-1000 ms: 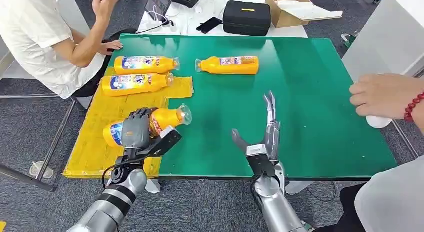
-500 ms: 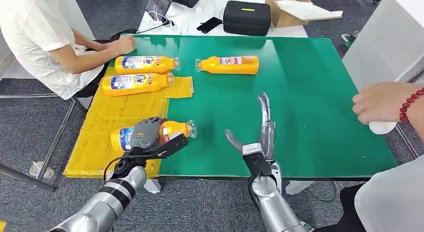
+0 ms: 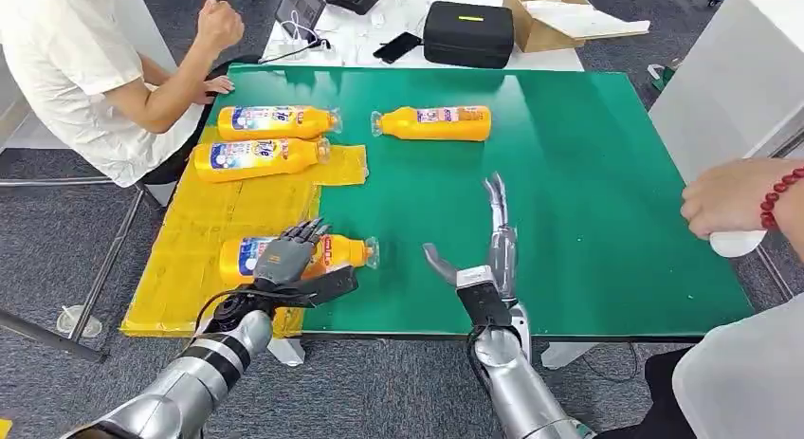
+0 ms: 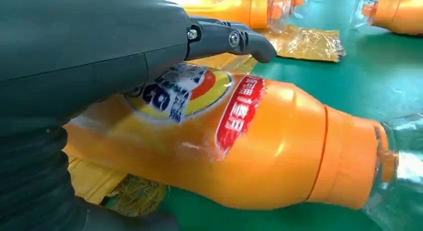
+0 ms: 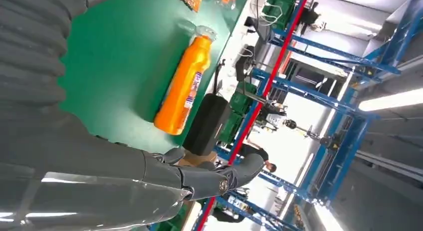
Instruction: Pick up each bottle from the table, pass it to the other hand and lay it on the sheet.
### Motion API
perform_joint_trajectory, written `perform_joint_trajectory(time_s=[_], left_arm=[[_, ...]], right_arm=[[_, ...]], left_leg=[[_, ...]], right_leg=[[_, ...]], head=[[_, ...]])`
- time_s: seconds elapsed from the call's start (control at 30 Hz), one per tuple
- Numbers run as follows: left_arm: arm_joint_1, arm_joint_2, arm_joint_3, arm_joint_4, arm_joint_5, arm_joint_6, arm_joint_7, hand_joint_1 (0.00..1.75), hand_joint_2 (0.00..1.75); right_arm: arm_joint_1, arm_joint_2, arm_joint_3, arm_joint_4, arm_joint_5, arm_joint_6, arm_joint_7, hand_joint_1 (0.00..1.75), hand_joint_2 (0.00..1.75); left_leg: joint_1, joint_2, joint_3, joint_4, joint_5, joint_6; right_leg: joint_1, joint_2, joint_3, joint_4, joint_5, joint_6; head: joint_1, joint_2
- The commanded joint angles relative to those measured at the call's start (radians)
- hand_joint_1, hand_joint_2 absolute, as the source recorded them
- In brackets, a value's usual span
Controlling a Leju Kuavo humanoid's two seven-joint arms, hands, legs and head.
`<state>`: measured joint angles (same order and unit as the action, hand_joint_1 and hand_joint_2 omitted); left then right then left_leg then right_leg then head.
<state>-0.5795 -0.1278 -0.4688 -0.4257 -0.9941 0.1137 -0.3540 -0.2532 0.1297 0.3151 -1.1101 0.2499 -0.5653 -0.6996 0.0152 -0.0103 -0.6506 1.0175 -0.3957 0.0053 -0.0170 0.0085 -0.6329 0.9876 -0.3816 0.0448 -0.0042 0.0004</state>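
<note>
An orange bottle [image 3: 332, 252] [image 4: 269, 141] lies on its side at the near edge of the yellow sheet [image 3: 204, 230], its clear cap end out over the green table [image 3: 588, 173]. My left hand [image 3: 284, 264] hovers over its label end; the fingers [image 4: 234, 39] stretch straight above the bottle and the thumb lies along its near side. Two more orange bottles [image 3: 275, 121] [image 3: 258, 157] lie at the sheet's far end. Another bottle [image 3: 436, 122] [image 5: 184, 91] lies on the bare green table. My right hand [image 3: 488, 249] is open above the table's near edge, fingers extended and empty.
A seated person [image 3: 85, 69] leans on the table's far left corner. Another person's hand [image 3: 735, 197] with a red bead bracelet holds a white object at the right edge. A black case [image 3: 467, 31], a phone and a cardboard box [image 3: 559, 17] lie behind the table.
My left hand has brought the bottle down toward the near edge of the sheet and straightened its fingers off it. My right hand has drifted slightly left. The seated person has raised an arm.
</note>
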Motion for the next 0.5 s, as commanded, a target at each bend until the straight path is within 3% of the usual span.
perform_joint_trajectory(time_s=[0.03,0.37,0.5], left_arm=[[-0.013,0.041,-0.059,0.072,0.007,-0.061,-0.024,0.00,1.75],[-0.008,0.042,-0.054,0.054,0.025,-0.055,-0.052,0.00,1.75],[0.012,0.020,-0.018,-0.009,0.090,0.001,-0.123,0.00,1.75]], right_arm=[[-0.054,-0.015,0.024,0.080,-0.019,-0.002,0.001,0.00,1.75],[-0.056,-0.017,0.032,0.086,-0.023,-0.007,0.001,0.00,1.75],[-0.047,-0.023,0.032,0.077,-0.029,-0.021,0.001,0.00,1.75]], left_leg=[[0.000,0.004,0.006,-0.001,-0.002,0.000],[0.000,0.003,0.005,-0.001,-0.001,0.001],[0.000,0.003,0.005,-0.001,-0.002,0.000]], right_leg=[[0.001,0.003,0.004,-0.001,-0.001,-0.002],[0.000,0.002,0.004,-0.001,0.000,-0.001],[0.001,0.002,0.004,-0.001,-0.001,-0.002]], head=[[0.000,0.000],[0.000,0.000],[0.000,0.000]])
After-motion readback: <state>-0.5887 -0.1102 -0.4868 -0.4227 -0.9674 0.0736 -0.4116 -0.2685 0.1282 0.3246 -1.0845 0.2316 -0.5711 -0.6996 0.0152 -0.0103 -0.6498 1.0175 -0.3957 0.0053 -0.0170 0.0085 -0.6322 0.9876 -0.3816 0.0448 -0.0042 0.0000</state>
